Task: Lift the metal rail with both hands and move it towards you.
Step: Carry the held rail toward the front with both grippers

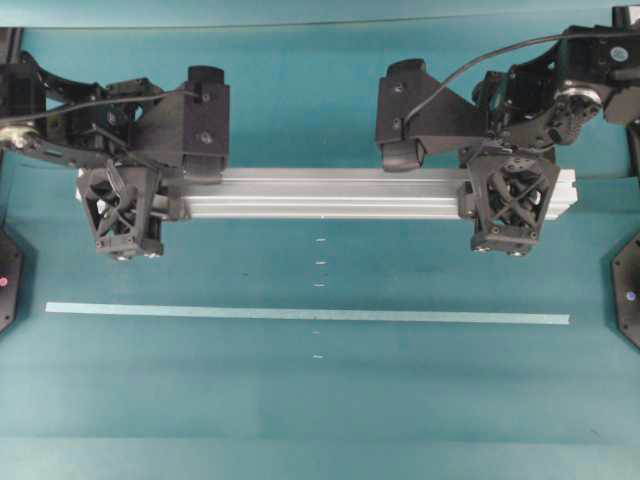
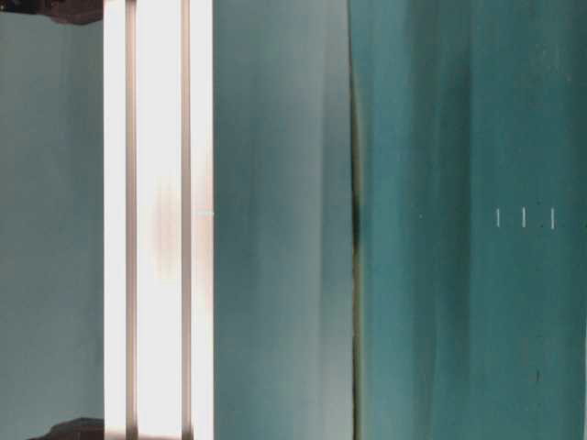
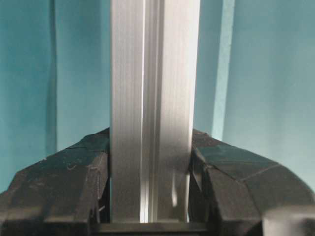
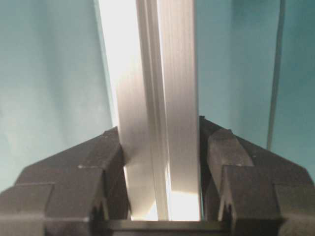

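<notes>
Grabbing a long bar at both ends is the obvious way to keep it level, and that's the setup here. The metal rail (image 1: 330, 193) runs side to side across the far half of the worktop (image 1: 320, 410), with the left gripper (image 1: 125, 215) clamped near its left end and the right gripper (image 1: 512, 205) near its right end. With the grips spread that wide, neither arm has to fight the bar tipping, and it shouldn't twist when it's pulled toward the near edge.

Both wrist views tell the same story: the rail (image 3: 150, 123) runs straight out between the fingers (image 3: 74, 177), sitting deep in the left gripper, pressed on both sides. Same on the right, where the rail (image 4: 157, 123) sits snug between the fingers (image 4: 241, 167). So each gripper is partly closed, squeezing the bar across its width, nothing slack that I can see.

My guess is it's already off the surface, but I can't tell for sure from these angles. The thin pale tape strip (image 1: 300, 314) lies nearer the front, well apart from the rail, probably the line to bring it toward.
</notes>
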`<state>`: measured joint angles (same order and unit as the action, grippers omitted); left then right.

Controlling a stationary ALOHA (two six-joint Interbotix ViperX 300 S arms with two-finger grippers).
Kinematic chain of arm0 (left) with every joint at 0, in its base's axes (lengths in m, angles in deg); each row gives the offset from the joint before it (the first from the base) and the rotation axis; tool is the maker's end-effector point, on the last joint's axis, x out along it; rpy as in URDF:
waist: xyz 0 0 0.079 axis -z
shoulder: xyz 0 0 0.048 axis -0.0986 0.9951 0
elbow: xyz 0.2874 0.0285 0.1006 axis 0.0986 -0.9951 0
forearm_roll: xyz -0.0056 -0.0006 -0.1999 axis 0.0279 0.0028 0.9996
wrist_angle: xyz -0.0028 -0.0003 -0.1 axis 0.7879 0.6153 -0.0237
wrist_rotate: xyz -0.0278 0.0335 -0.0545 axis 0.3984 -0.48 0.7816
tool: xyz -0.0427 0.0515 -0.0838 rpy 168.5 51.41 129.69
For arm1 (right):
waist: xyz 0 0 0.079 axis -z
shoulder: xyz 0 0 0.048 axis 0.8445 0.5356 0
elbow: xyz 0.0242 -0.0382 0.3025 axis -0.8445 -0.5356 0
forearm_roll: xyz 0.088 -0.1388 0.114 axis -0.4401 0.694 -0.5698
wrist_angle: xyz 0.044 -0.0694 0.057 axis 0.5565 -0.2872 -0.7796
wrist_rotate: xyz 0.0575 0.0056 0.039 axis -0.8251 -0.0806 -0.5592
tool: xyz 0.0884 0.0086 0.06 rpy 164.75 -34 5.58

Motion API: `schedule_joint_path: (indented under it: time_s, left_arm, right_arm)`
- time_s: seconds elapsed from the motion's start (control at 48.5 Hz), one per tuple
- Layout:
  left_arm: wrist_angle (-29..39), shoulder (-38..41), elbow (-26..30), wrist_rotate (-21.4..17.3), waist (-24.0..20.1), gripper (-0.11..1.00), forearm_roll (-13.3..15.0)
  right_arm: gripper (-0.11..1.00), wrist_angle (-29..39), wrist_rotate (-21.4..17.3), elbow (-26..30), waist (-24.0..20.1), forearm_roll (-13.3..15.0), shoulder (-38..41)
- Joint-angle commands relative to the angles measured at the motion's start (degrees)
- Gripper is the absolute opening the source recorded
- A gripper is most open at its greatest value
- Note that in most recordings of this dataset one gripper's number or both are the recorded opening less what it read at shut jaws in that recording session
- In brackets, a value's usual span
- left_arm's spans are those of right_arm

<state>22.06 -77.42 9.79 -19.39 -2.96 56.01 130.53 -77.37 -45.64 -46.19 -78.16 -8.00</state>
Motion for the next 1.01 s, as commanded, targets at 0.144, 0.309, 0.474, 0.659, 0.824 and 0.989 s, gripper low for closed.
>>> schedule_joint_path:
  time_s: [0.144, 0.309, 0.474, 0.659, 0.824, 0.989]
  left_arm:
    - [-0.4, -1.5, 1.5, 2.4, 1.7, 0.32, -0.3]
    - [-1.5, -1.3, -0.3, 3.9, 2.5, 0.32, -0.3]
    - [-4.6, -1.2, -2.0, 5.7, 3.8, 0.32, -0.2]
    - [-6.2, -1.1, -2.9, 6.5, 4.6, 0.32, -0.3]
    - [-9.2, 0.5, -5.8, 6.9, 4.8, 0.32, -0.3]
    - [-15.3, 3.1, -9.7, 8.6, 5.6, 0.32, -0.2]
  right_arm:
    - [0.40, -0.8, -1.3, 0.5, -1.1, -0.4, -0.2]
    - [0.40, -5.1, -3.1, -1.9, -1.8, -0.6, -0.7]
    - [0.40, -8.2, -5.4, -5.0, -4.2, -1.2, -1.1]
    - [0.40, -8.9, -7.3, -5.8, -6.5, -1.8, -1.0]
    - [0.40, -11.7, -8.0, -8.5, -7.2, -1.9, -0.4]
    - [0.40, -17.8, -8.0, -12.7, -7.5, -3.7, 0.4]
